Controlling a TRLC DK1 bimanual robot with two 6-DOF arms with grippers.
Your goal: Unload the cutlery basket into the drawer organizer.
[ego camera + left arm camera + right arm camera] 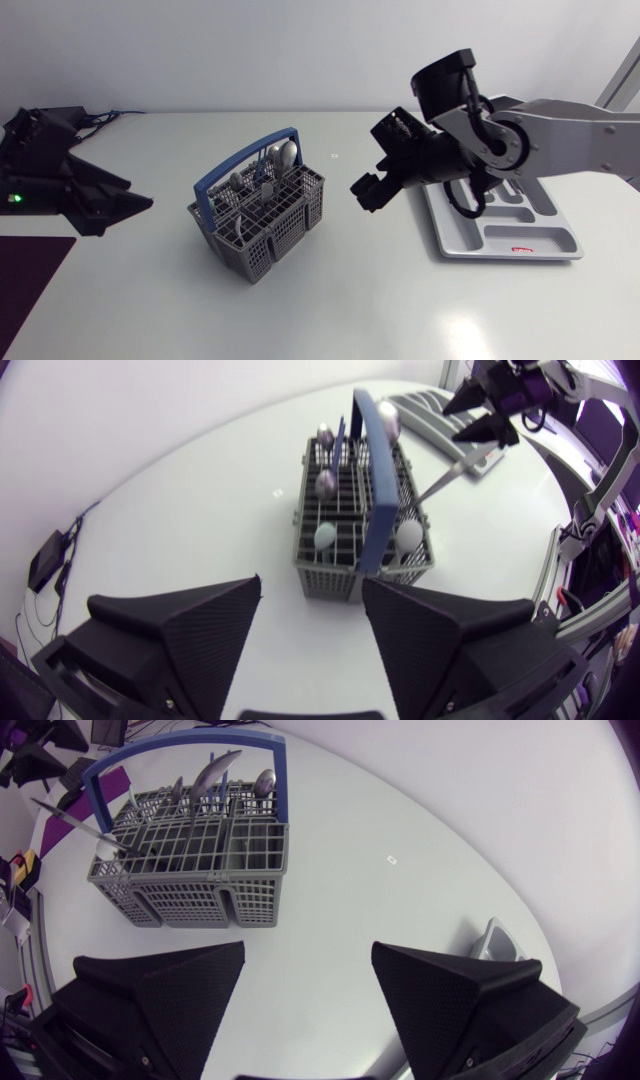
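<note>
Cutlery basket [258,215] and drawer organizer [505,228] are both being carried by the white table [330,300]. Its smooth surface is being lit evenly, and a soft glare is being thrown back from one bare stretch.

The right arm [570,135] is being held in from the side across the organizer, so that part of the grey tray is being covered in the head view. The right gripper [308,948] is being held between basket and organizer, touching neither. Its fingers are being held wide apart with nothing between them. The basket is being faced ahead of it and to the left, and a corner of the organizer is being shown just beside one finger.

The left arm [50,160] is being held low at the table's other side. The left gripper [310,585] is likewise being held spread and empty, with the basket ahead of it and well apart.

The basket, of grey mesh, is being stood upright, and its blue handle [245,160] is being arched over the compartments. Several spoons [325,482] are being held in it bowl upward. A knife [455,468] is being leaned out past its rim, toward the right gripper in the left wrist view.

A tiny white scrap [392,860] is being borne on the bare surface ahead of the right gripper, beside the basket.
</note>
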